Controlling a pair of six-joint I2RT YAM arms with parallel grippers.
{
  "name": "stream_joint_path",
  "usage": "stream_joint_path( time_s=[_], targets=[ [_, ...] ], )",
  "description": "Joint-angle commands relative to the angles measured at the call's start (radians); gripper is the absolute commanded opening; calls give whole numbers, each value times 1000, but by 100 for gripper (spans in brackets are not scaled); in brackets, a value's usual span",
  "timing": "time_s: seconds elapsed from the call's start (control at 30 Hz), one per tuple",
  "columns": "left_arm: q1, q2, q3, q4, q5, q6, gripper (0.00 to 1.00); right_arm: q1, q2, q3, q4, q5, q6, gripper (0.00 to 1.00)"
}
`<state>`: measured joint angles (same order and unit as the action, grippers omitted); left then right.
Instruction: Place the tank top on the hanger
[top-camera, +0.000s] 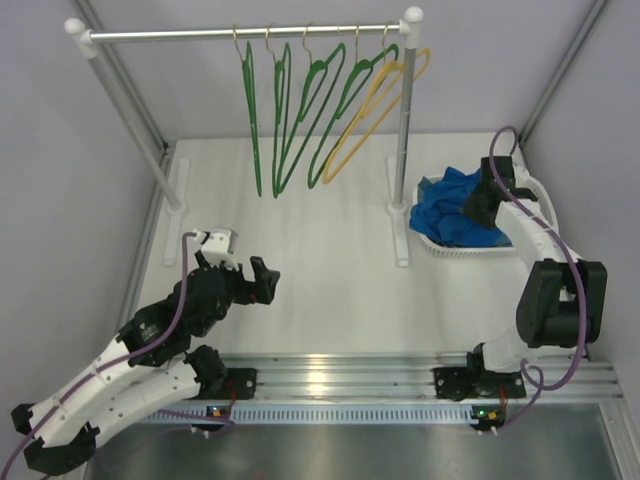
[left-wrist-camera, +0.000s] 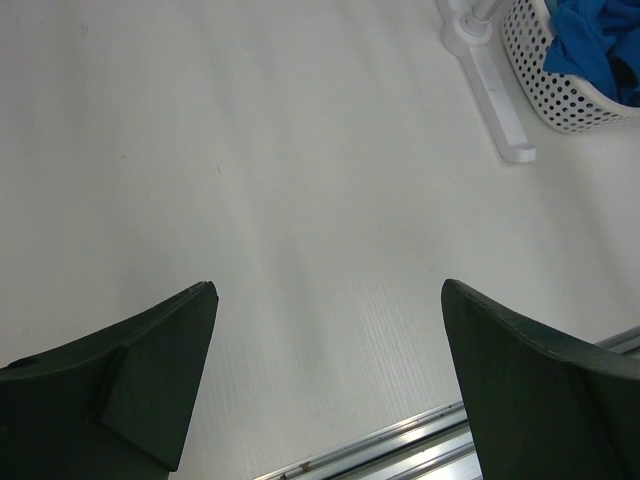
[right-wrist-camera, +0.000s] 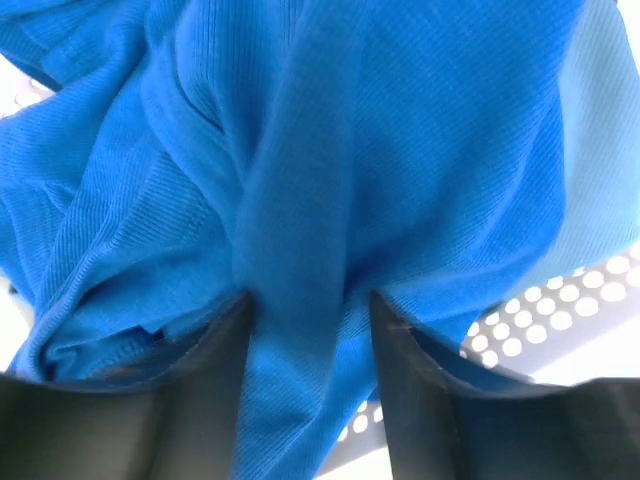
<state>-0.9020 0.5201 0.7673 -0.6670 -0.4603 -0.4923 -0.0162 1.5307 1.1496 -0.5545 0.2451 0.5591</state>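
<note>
Tank top (right-wrist-camera: 330, 150) of finely ribbed matt cloth, basket (left-wrist-camera: 560, 95) of white perforated plastic, rail (top-camera: 200, 35) of shiny smooth metal, table (left-wrist-camera: 250, 200) matt white, faintly ribbed

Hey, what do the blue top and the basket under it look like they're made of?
The tank top looks like a soft, matte ribbed knit: fine ribs and loose folds show in the right wrist view. The basket looks like smooth white moulded plastic, its wall punched with round holes.

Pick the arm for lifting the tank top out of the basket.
Right. The right gripper is in the basket, fingers closing on a fold of the tank top; the left gripper is open over the table.
</note>
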Motion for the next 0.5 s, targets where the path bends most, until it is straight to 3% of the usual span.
stream_joint_path(
  time_s=[0.0,0.03,0.07,0.13,0.3,0.47],
  targets=[
    [-3,9,9,21,6,9,99,-10,-15,7,76,13,7,39],
    [-3,11,9,23,5,8,99,-8,-32,9,73,11,4,31],
    [-3,9,9,20,2,9,99,-8,-46,12,62,10,-5,16],
    [-3,9,10,20,-1,6,99,-7,-96,33,42,-1,-21,0],
    [-3,1,12,17,-8,8,99,1,-243,110,-31,-64,-41,0],
    [-3,-11,17,14,-14,8,99,43,-354,317,-134,-148,-56,0]
  ],
)
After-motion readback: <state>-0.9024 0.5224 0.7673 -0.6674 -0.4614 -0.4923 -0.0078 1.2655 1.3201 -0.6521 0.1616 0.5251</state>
